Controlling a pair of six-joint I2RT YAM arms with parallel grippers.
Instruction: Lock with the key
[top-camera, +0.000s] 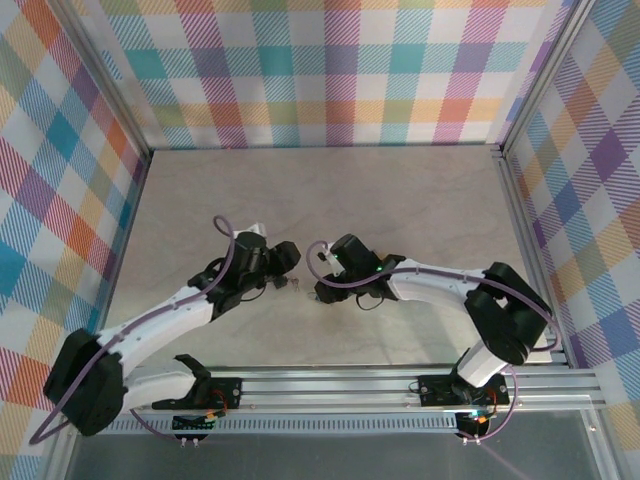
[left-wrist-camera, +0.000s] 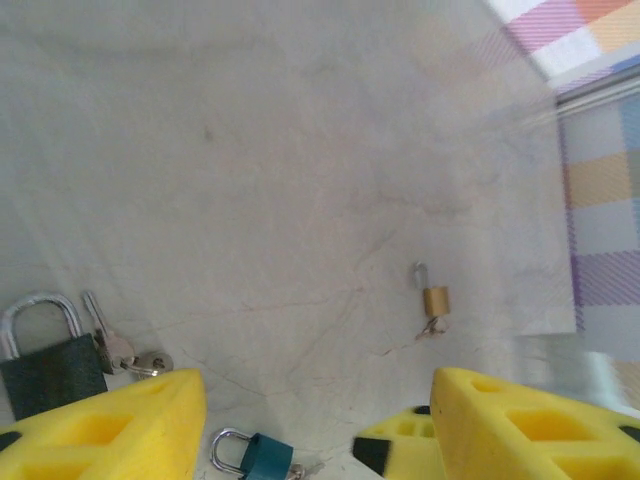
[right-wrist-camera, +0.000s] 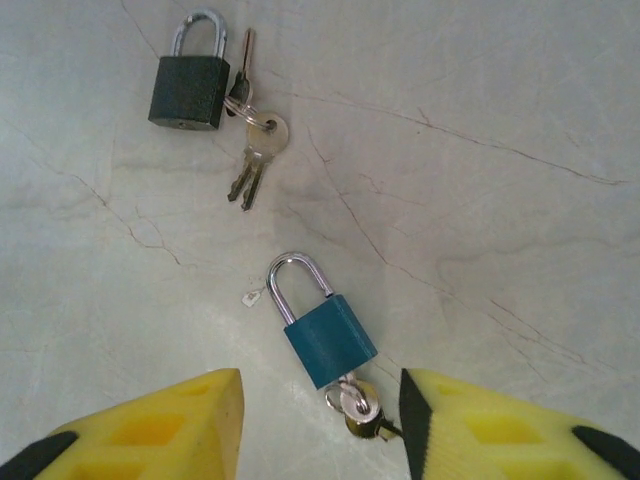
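The teal metal padlock (right-wrist-camera: 322, 335) lies with its steel shackle (right-wrist-camera: 296, 257) apparently seated and the small metal key (right-wrist-camera: 357, 408) in its base — locking is judged nearly finished. The left gripper (left-wrist-camera: 318, 400) and the right gripper (right-wrist-camera: 320, 415) are spread apart — nothing is grasped.

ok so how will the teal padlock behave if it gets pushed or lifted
The teal padlock lies flat on the table, so it would likely slide, not roll or tip. It looks metal, so probably rigid and heavy for its size. The keys at its base sit on a loose ring and would likely dangle when lifted.
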